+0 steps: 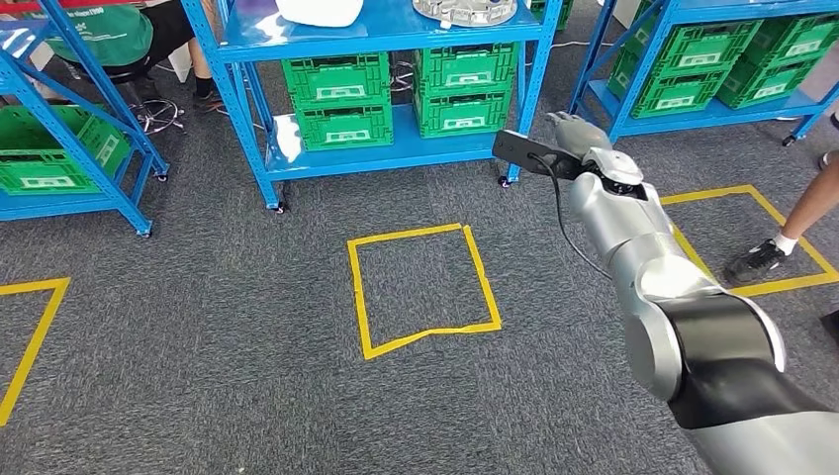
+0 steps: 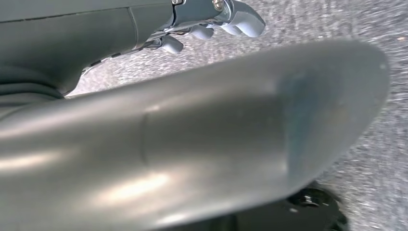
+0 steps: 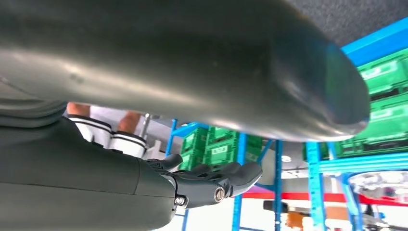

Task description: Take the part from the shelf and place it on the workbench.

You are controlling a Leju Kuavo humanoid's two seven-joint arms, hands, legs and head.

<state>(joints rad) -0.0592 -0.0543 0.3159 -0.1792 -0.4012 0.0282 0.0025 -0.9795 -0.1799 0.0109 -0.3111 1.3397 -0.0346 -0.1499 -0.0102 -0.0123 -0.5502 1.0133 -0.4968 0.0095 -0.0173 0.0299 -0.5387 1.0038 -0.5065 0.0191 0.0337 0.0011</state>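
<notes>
The right arm reaches forward from the lower right of the head view, its silver forearm raised and its right hand held out over the grey carpet just in front of the middle blue shelf; in the right wrist view the fingers lie stretched out and slightly apart, holding nothing. The left hand appears in the left wrist view over the carpet, its fingers partly curled; whether they are closed I cannot tell. The part, a round grey metal piece, lies on the shelf's top board. Green crates below carry white labels too small to read. A yellow tape square marks the floor
</notes>
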